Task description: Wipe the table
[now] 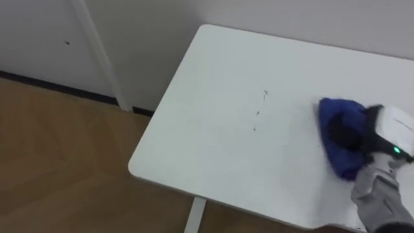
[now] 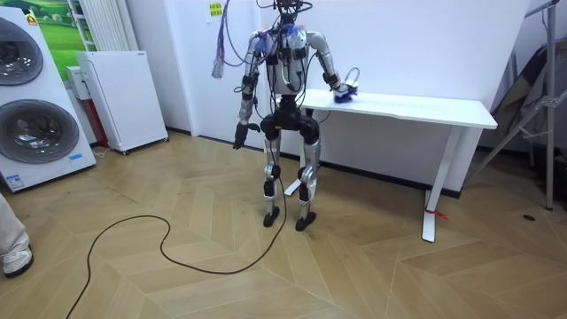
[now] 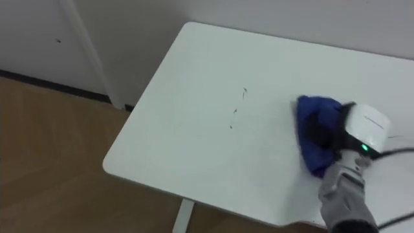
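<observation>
Wiping is looking barely under way, as far as I can judge. In the left eye view the white table [image 1: 213, 162] is showing a few small dark marks [image 1: 259, 113] near the middle of its top. The blue cloth [image 1: 336, 109] is lying apart from them, toward the table's right side. The marks are not yet being reached, and the stretch of table from the cloth across to the left corner is probably left to do, though nothing on the plain top is telling wiped from unwiped. The right hand [image 1: 391, 129] is sitting on the cloth, its dark fingers [image 1: 343, 133] curling down into the bunched fabric and holding it against the table.

In the room view the robot is standing upright at the table's end on the room view's left, reaching its right arm out over the table's top to the cloth. The left hand [image 2: 239, 137] is hanging beside its thigh, off the table — how it is set I cannot tell.

In the right eye view the cloth is bunching up round the hand and touching the table — the marks are lying clear of it, toward the table's middle.
</observation>
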